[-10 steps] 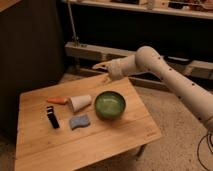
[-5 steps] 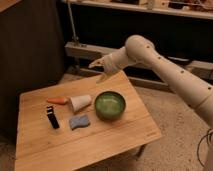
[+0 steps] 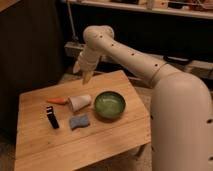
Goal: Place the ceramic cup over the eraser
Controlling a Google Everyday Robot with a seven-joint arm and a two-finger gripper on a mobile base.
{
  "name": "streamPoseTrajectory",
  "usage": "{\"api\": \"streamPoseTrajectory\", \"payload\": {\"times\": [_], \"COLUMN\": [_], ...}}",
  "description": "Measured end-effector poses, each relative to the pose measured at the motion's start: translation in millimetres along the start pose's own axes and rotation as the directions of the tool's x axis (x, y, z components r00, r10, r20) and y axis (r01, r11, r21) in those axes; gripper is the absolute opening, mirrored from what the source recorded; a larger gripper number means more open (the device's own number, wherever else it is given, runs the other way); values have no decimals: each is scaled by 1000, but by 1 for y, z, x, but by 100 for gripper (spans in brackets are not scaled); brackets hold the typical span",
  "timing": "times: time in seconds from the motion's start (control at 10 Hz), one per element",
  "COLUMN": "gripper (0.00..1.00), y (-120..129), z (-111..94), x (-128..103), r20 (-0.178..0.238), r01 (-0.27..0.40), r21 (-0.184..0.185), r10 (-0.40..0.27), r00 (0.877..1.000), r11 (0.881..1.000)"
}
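The ceramic cup [image 3: 80, 102] is small, white and tapered, and it lies on its side near the middle of the wooden table [image 3: 100, 145]. Left of it and nearer the front stands a black block with a white mark, which I take for the eraser [image 3: 52, 117]. My gripper [image 3: 82, 73] hangs above the table's back edge, pointing down, behind and well above the cup. It is open, with nothing between its fingers. The white arm reaches in from the right.
A green round bowl [image 3: 110, 105] sits right of the cup. An orange carrot-shaped thing [image 3: 57, 100] lies just left of the cup, and a blue sponge [image 3: 79, 121] lies in front of it. Dark shelving stands behind the table.
The arm has swung left and toward the table. The gripper has moved from the right of the table's back edge to above it, and now points down. Nothing on the table has moved.
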Motion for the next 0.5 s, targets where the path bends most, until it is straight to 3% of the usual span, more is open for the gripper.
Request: {"api": "streamPoseTrajectory", "payload": {"times": [0.5], "gripper": [55], "y": [39], "z": [70], "x": [29], "r20": [4], "r01": [-82], "r21": [-100], "r10": [82], "r00": [997], "r11": [992]}}
